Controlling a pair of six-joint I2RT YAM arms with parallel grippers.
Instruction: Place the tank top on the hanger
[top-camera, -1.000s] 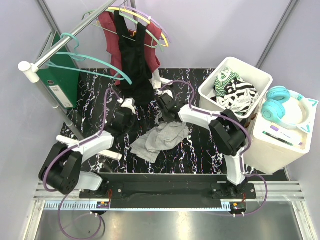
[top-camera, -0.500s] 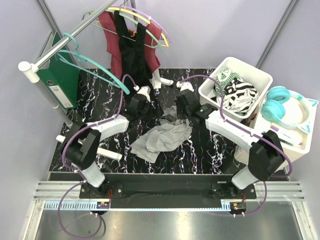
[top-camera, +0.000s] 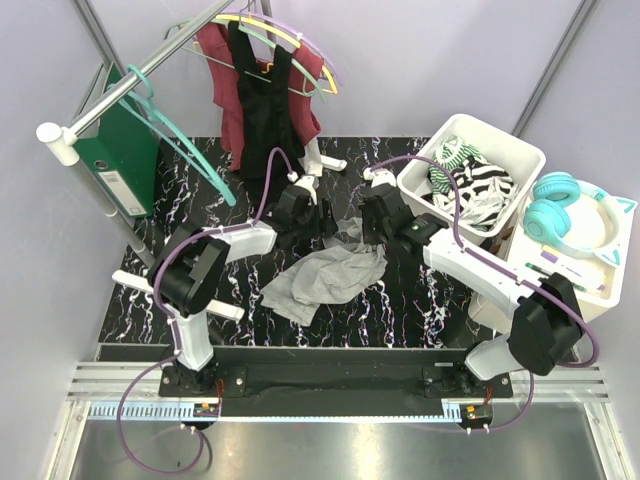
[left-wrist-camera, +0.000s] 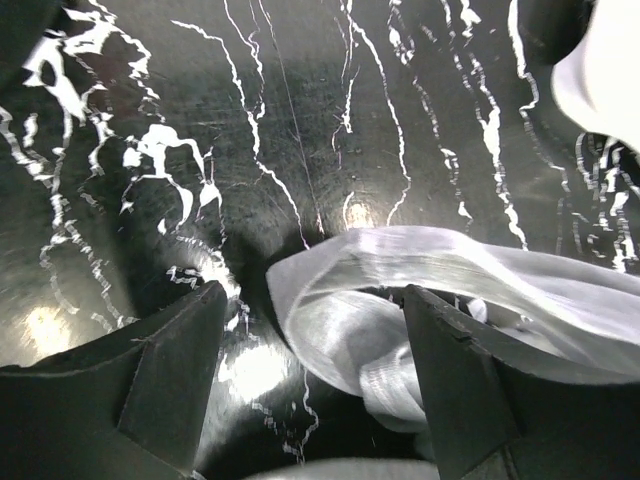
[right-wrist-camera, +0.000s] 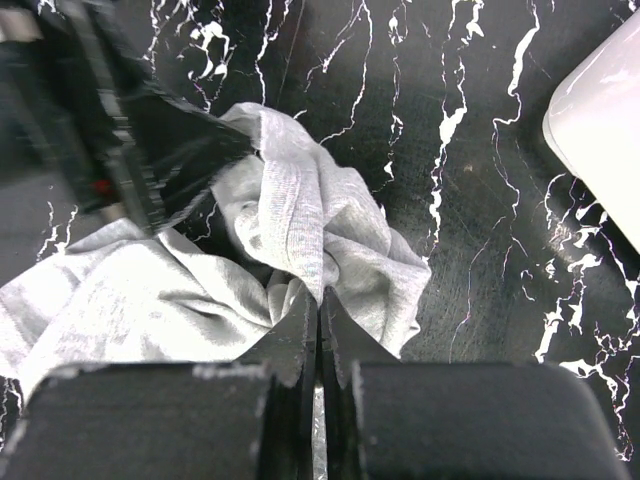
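The light grey tank top (top-camera: 325, 277) lies crumpled on the black marbled table (top-camera: 200, 205). My right gripper (top-camera: 366, 238) is shut on a raised fold at the top's far edge, seen up close in the right wrist view (right-wrist-camera: 320, 300) with the top (right-wrist-camera: 290, 215) bunched ahead of it. My left gripper (top-camera: 322, 224) is open just left of it. In the left wrist view, a loop of the top's strap (left-wrist-camera: 372, 325) lies between the left gripper's (left-wrist-camera: 315, 375) spread fingers. The teal hanger (top-camera: 190, 140) hangs on the rail at the far left, apart from both grippers.
A maroon top and a black top (top-camera: 265, 95) hang on yellow and purple hangers on the metal rail (top-camera: 130, 85). A green binder (top-camera: 125, 165) stands at the far left. A white bin (top-camera: 505, 145) with striped clothes and teal headphones (top-camera: 565, 212) on a white box stand at the right.
The left arm has swung toward the far middle of the table. The left gripper has moved right to the top's far edge; the right gripper has drawn that edge slightly right.
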